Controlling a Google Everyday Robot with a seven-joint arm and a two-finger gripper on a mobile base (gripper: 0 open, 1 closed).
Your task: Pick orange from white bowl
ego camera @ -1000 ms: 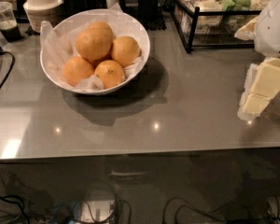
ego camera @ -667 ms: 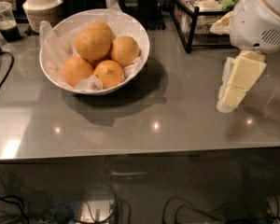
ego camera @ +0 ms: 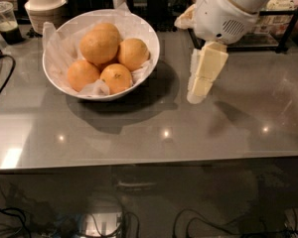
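Observation:
The white bowl point(ego camera: 152, 44), lined with crinkled white paper, stands on the grey table at the back left. The orange point(ego camera: 99, 46), the largest and palest, lies on top in the middle of the bowl. Smaller, deeper-orange oranges lie around it: one to the right point(ego camera: 133, 53), one at the front left point(ego camera: 82, 74), one at the front point(ego camera: 116, 78). My gripper point(ego camera: 200, 81) hangs from the white arm, pointing down, well above the table to the right of the bowl, about a bowl's half-width from its rim. It holds nothing that I can see.
A cream lidded paper cup point(ego camera: 43, 4) and a plastic cup with a dark drink point(ego camera: 5, 24) stand behind the bowl at the left. A black wire rack point(ego camera: 283, 36) stands at the back right. Black cables point(ego camera: 0, 81) lie at the table's left edge.
My arm and gripper have moved left and toward the back, from the table's right edge to a place close beside the bowl. The bowl and oranges have not moved.

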